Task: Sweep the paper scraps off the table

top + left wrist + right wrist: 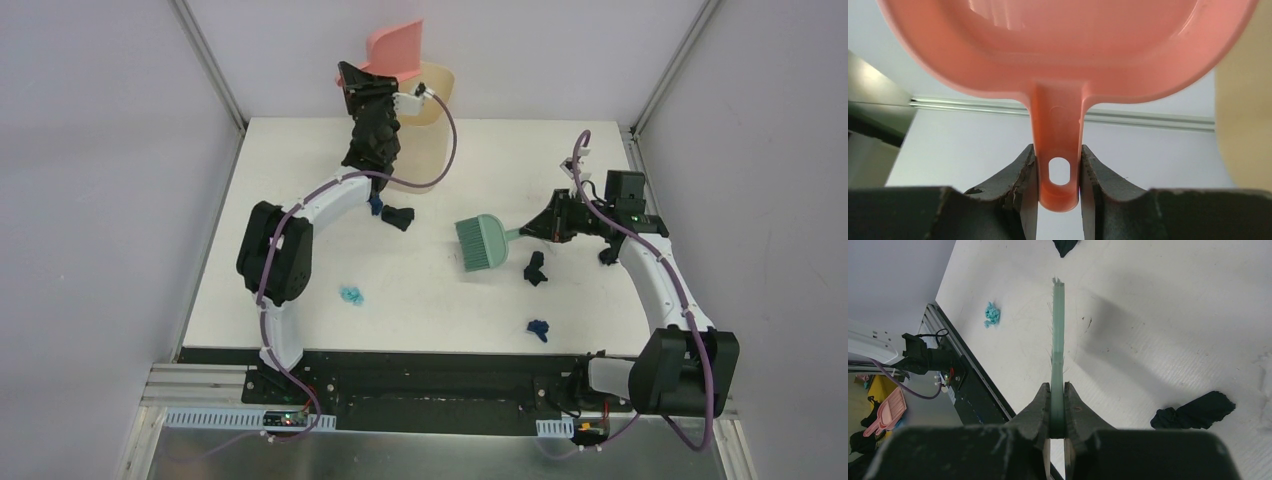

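My left pincer (1058,167) is nipped narrow on the handle of the pink dustpan (1068,45), which I hold raised and tipped above the cream bin (441,100) at the far edge of the desk (300,170). To empty it well, I judge I should tilt the pan's mouth slowly down over the bin's opening, squeezing firmly so the handle does not twist between my jaws. My right pincer (1058,390) is clamped on the handle of the green hand brush (481,243), whose head hangs over the middle of the desk. The paper scraps lie scattered there: a teal wad (352,295) front left, a dark blue wad (540,328) front right, a black wad (536,268) just beside the brush, a second black wad (399,216) near my left arm. Those want the next sweep, so the pan should come down close to them
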Tool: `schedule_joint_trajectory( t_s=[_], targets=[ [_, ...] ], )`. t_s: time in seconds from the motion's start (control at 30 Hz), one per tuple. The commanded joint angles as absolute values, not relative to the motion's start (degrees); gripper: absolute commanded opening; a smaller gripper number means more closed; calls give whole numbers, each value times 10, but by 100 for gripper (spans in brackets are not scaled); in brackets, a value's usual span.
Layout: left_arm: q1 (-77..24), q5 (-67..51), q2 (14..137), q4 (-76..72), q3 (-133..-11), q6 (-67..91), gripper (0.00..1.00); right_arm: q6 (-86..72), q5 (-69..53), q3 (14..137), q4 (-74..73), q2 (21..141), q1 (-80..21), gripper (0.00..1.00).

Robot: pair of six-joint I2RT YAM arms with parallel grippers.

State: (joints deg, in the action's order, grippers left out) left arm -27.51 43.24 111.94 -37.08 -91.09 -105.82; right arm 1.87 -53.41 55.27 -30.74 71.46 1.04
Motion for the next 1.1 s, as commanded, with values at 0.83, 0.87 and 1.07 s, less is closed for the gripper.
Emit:
schedule_joint_trajectory(
  t_s=[0.83, 0.87, 1.07],
  targets=[
    [-337, 139, 859, 473, -910, -43, 1, 12, -552, 577, -283, 739, 41, 0],
    [-338, 112, 844, 469, -879, -31, 0, 13, -548, 580, -285, 742, 42, 0],
    [-338, 34, 802, 468, -742, -2, 0, 26, -506, 608, -316, 738, 37, 0]
  ],
)
